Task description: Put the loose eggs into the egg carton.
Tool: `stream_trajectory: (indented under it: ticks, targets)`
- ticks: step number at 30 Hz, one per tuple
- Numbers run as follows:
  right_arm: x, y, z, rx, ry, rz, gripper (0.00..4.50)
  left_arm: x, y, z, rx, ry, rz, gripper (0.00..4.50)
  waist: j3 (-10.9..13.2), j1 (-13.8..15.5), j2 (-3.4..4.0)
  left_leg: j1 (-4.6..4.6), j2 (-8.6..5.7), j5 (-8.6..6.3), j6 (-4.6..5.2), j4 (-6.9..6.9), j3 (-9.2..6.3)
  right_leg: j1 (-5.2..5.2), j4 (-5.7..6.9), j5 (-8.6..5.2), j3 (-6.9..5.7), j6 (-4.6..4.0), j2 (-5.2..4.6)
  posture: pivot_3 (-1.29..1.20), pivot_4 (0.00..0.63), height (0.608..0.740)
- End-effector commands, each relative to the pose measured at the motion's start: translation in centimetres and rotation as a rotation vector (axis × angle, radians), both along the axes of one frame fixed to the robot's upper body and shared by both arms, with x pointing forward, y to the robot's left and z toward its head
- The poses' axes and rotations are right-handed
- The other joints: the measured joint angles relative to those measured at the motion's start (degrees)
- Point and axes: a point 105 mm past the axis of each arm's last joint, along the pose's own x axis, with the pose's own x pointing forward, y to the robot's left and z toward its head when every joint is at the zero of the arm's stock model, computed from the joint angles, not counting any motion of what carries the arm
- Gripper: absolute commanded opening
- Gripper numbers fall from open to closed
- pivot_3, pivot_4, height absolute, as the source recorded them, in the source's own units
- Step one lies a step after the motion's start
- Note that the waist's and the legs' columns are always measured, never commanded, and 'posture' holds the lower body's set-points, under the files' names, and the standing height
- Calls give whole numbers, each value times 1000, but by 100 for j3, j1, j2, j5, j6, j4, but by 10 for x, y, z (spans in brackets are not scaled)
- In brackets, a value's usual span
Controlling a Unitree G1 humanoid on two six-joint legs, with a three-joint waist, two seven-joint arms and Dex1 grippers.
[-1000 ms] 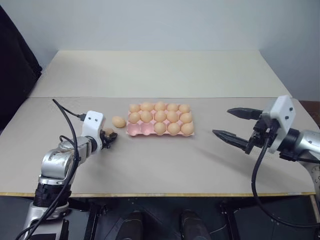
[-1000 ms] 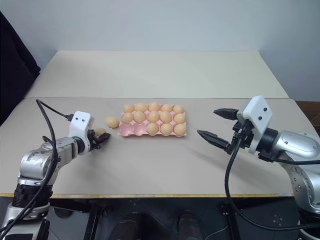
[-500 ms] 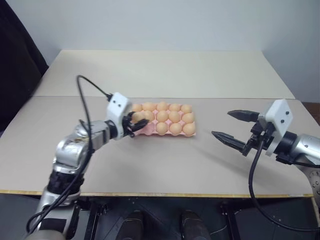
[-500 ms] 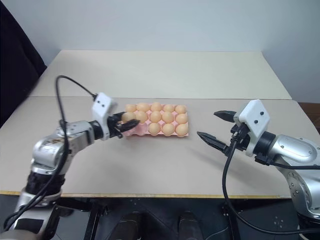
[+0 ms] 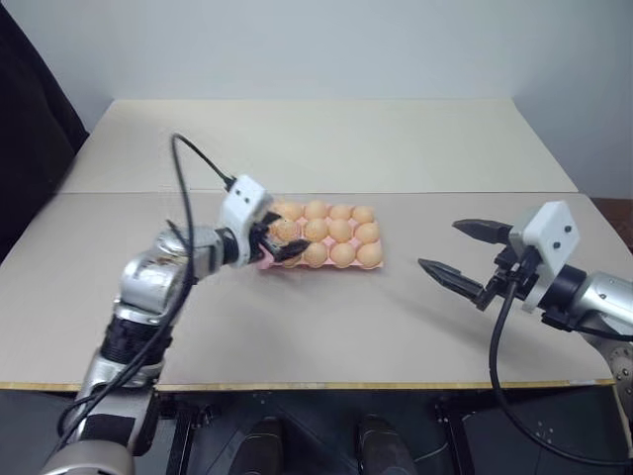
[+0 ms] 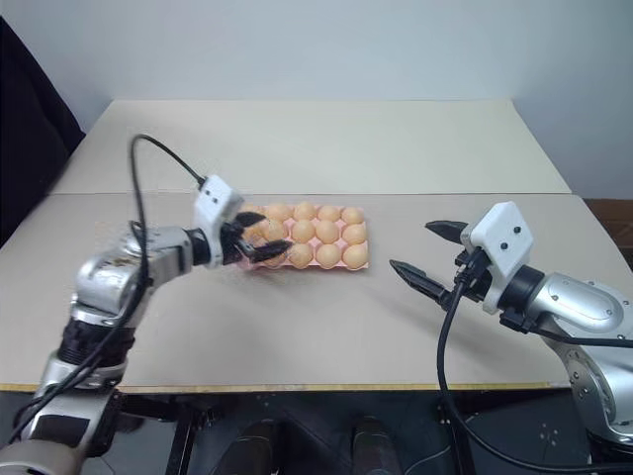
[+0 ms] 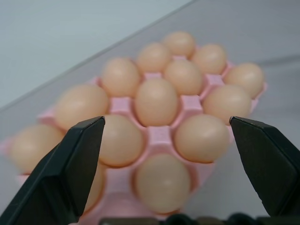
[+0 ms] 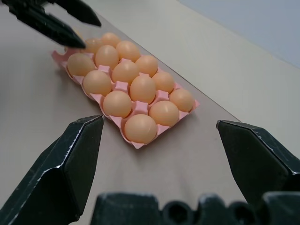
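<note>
Egg carton (image 5: pixel 368 263) under spread left gripper (image 5: pixel 276 242)

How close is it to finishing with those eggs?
Nearly done: every visible cup of the egg carton but one holds an egg. The left fingers stand open over its left end, empty; the right fingers are open. One end cup is empty, so an egg may remain.
</note>
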Motion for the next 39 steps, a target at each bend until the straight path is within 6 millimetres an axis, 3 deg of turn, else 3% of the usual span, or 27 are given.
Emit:
stream_trajectory:
  ticks: [1, 7, 11, 16, 21, 24, 29, 34, 39]
  targets:
    - [-1, 3, 12, -6, -60, 16, 4500, -11, 20, 36, -48, -106, -3, 4482, 0, 9, 0, 0, 0, 0, 0, 0, 0, 1, -1, 0, 0, 0, 0, 0, 150, 740]
    - [0, 2, 13, -1, -56, 46, 4500, -38, 92, 44, -24, -180, 69, 4482, 0, -94, 2, 3, 3, 0, 0, -3, 0, -3, 0, 0, 2, 0, 2, 0, 150, 740]
    - [4, 0, 11, -1, -38, 71, 4500, -70, 134, 26, 5, -150, 91, 4482, 1, -104, 2, 6, 3, 0, 0, -3, 2, 3, -2, 0, 2, 0, 0, 0, 150, 740]
    - [10, 0, 11, -4, -30, 87, 4500, -98, 151, 10, -8, -101, 85, 4482, 1, -76, 2, 6, 6, 0, 0, -4, 1, 4, -2, 0, -2, 0, -1, 0, 150, 740]
    - [12, -1, 11, -8, -29, 94, 4500, -101, 151, 1, -10, -88, 119, 4482, 1, -10, 1, 6, 5, -1, 0, -4, 1, 5, -6, 0, -4, 0, -4, 0, 150, 740]
    - [12, 0, 12, -9, -30, 96, 4500, -89, 147, -5, -11, -75, 150, 4482, 0, -3, 2, 7, 5, -1, 0, -4, 1, 5, -3, 0, -3, 0, -4, 0, 150, 740]
    - [12, 3, 14, -2, -43, 98, 4500, -47, 135, -16, -45, -13, 210, 4482, 0, 41, 0, 14, 2, -1, 0, -3, -2, 15, -3, 0, -10, 0, -4, 0, 150, 740]
    - [10, 6, 13, 7, -57, 90, 4500, 1, 110, -21, -95, -15, 242, 4482, -4, 39, -6, 3, 0, -1, 0, -3, -2, 5, 1, 1, -9, 0, -5, 0, 150, 740]
    - [9, 7, 15, 15, -71, 80, 4500, 36, 97, -36, -63, -4, 301, 4482, -4, -7, -7, -6, -1, 0, 0, -2, 0, -9, 1, 1, -6, 0, -3, 0, 150, 740]
